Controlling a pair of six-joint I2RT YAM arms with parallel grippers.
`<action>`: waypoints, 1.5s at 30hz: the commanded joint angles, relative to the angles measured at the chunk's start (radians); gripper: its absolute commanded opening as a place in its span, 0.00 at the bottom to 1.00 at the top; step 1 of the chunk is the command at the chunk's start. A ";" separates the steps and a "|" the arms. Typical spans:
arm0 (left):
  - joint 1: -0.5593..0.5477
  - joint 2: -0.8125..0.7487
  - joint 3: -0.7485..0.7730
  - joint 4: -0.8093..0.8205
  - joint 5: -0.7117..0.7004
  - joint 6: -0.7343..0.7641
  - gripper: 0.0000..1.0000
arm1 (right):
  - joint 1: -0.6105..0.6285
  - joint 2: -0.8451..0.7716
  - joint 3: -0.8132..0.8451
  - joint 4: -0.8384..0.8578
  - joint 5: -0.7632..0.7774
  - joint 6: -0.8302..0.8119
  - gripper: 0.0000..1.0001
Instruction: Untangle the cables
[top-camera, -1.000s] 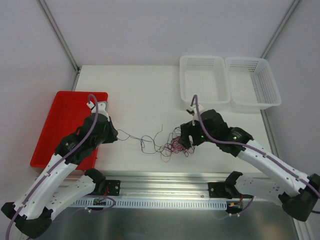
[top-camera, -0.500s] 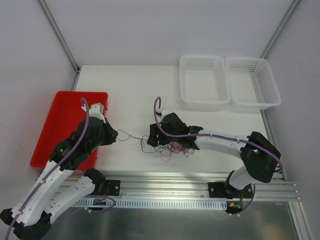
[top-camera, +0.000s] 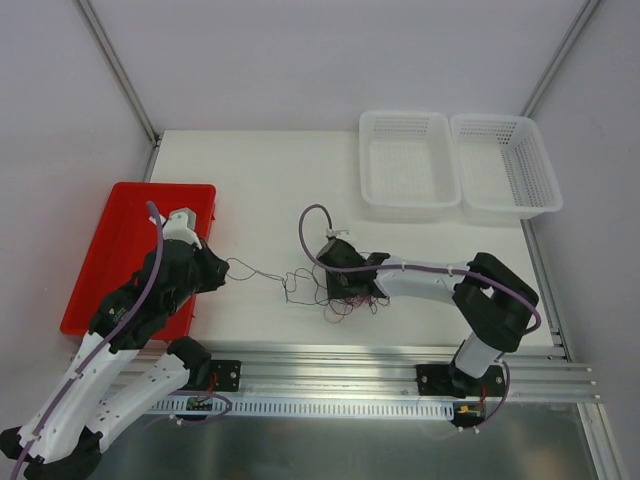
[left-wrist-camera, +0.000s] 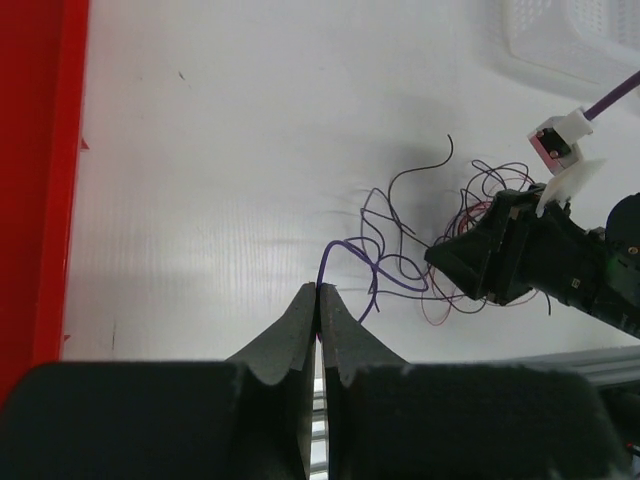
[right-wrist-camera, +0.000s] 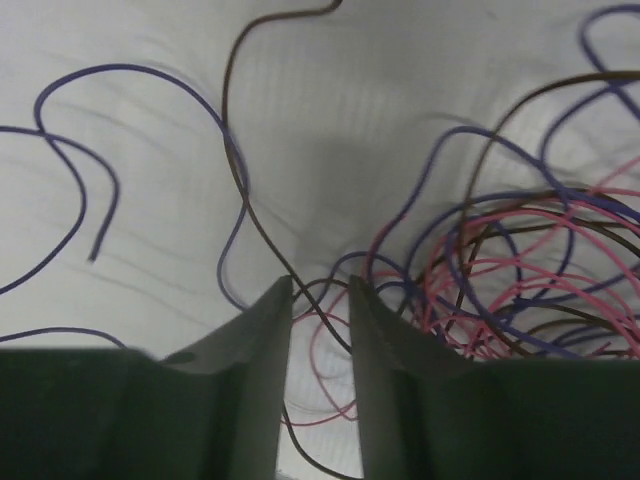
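The cables (top-camera: 352, 298) lie as a bunch of thin purple, brown and pink-red loops at the table's front middle. One purple strand (top-camera: 255, 271) runs left from the bunch to my left gripper (top-camera: 218, 270), which is shut on it; the pinch shows in the left wrist view (left-wrist-camera: 320, 292). My right gripper (top-camera: 330, 284) is low on the left side of the bunch. In the right wrist view its jaws (right-wrist-camera: 320, 290) stand a little apart, with a brown strand (right-wrist-camera: 262, 235) and a pink strand (right-wrist-camera: 316, 375) passing between them.
A red tray (top-camera: 110, 240) lies at the left, under my left arm. Two white baskets (top-camera: 408, 207) (top-camera: 505, 212) stand at the back right. A metal rail (top-camera: 330, 372) runs along the table's front edge.
My right gripper has moved left from the right side of the bunch to its left side and gone low. My left gripper has stayed nearly still with the purple strand.
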 joint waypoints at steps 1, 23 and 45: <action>0.007 0.004 0.073 -0.015 -0.080 0.019 0.00 | -0.036 -0.035 0.032 -0.198 0.146 0.065 0.27; 0.007 0.185 0.604 -0.168 -0.510 0.214 0.00 | -0.789 -0.493 -0.374 -0.244 -0.067 -0.027 0.17; 0.006 0.295 0.249 -0.108 -0.147 0.080 0.06 | -0.697 -0.682 -0.258 -0.336 -0.217 -0.282 0.40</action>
